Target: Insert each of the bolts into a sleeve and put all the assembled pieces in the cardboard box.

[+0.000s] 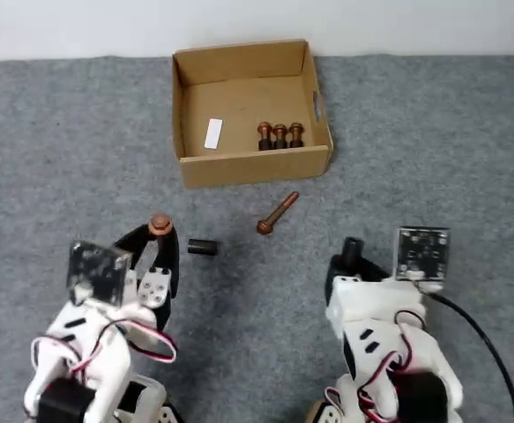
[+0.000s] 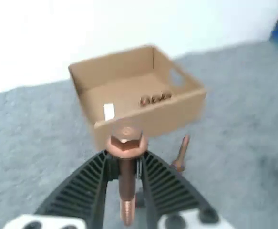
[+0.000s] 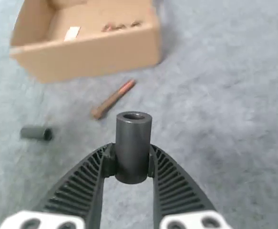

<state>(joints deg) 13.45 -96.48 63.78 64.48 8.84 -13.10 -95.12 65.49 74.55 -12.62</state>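
Held bolt point(image 2: 125, 143): copper-coloured, stiff, probably slick; clamped by its shank, head up, in left gripper point(image 2: 125, 167). Held sleeve point(image 3: 133, 136): dark rigid tube, bore up, pinched low by right gripper point(image 3: 132, 162). Loose bolt point(image 1: 278, 213), loose sleeve point(image 1: 203, 248): on carpet point(image 1: 433, 159) near box point(image 1: 248, 166); best taken mid-length.

Non-task surroundings
A grey fibrous mat point(image 1: 54, 132) is covering the counter point(image 1: 468, 159); a white wall point(image 1: 415, 26) is bordering its far edge; a small white slip point(image 1: 213, 133) is lying flat.
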